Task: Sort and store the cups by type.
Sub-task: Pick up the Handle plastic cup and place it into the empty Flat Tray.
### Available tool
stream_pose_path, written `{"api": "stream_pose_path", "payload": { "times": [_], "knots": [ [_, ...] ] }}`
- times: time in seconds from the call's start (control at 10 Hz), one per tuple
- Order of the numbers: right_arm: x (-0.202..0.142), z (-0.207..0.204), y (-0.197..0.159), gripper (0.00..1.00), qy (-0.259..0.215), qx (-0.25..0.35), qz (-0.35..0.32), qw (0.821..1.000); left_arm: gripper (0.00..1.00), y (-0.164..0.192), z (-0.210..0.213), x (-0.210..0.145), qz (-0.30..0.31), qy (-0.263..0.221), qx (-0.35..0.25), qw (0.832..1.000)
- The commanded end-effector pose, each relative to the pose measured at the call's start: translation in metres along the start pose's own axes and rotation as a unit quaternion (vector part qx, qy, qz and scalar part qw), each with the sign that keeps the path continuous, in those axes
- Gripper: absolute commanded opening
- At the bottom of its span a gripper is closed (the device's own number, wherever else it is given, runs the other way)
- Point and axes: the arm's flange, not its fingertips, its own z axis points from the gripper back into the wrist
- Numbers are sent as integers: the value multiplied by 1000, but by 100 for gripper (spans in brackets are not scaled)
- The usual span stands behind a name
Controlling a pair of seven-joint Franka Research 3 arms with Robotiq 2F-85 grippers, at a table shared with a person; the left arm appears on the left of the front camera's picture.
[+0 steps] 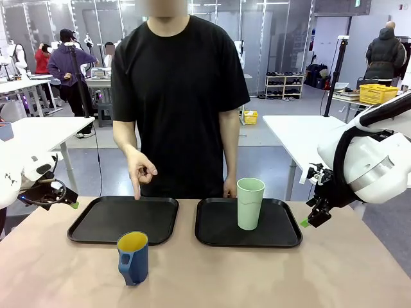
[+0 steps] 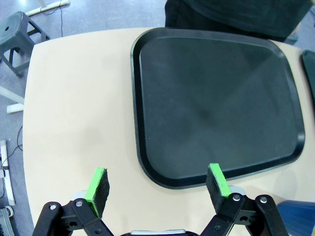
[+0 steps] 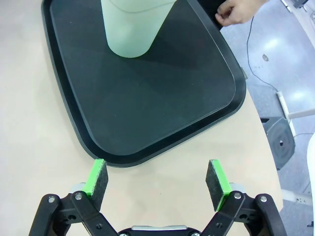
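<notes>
Pads (image 2: 98, 184) of the left gripper (image 2: 157, 179) stand wide apart, empty, near a corner of the left tray (image 2: 211, 98). The right gripper (image 3: 157, 177) gapes likewise beside the right tray (image 3: 147, 113), where the pale-green tumbler (image 1: 250, 202) stands upright. The dark-blue mug (image 1: 133, 256) sits on the table (image 1: 289, 276) before the left tray, where a person's hand (image 1: 140, 170) points. Best pinch its wall clear of the handle, lifting level.

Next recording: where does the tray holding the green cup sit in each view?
Front view: the tray lies right of centre, the green cup standing on it.
Left wrist view: a dark sliver of it at the right edge, beyond the other tray.
Right wrist view: it spans the upper middle, the cup at the top.
Shared landmark: the tan table.
</notes>
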Motion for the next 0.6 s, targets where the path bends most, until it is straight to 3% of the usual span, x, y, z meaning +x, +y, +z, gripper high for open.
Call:
{"api": "stream_pose_path", "payload": {
  "times": [0.0, 0.3, 0.5],
  "knots": [
    [1, -1, -2, 100, -6, -4, -3, 1000, 100, 0, 1, 1, 0, -1, 0, 1000],
    [1, -1, -2, 100, -6, -4, -3, 1000, 100, 2, 3, -2, -27, 8, -3, 1000],
    [1, -1, -2, 100, -6, -4, -3, 1000, 100, 9, 15, 3, -136, 38, -7, 990]
  ]
}}
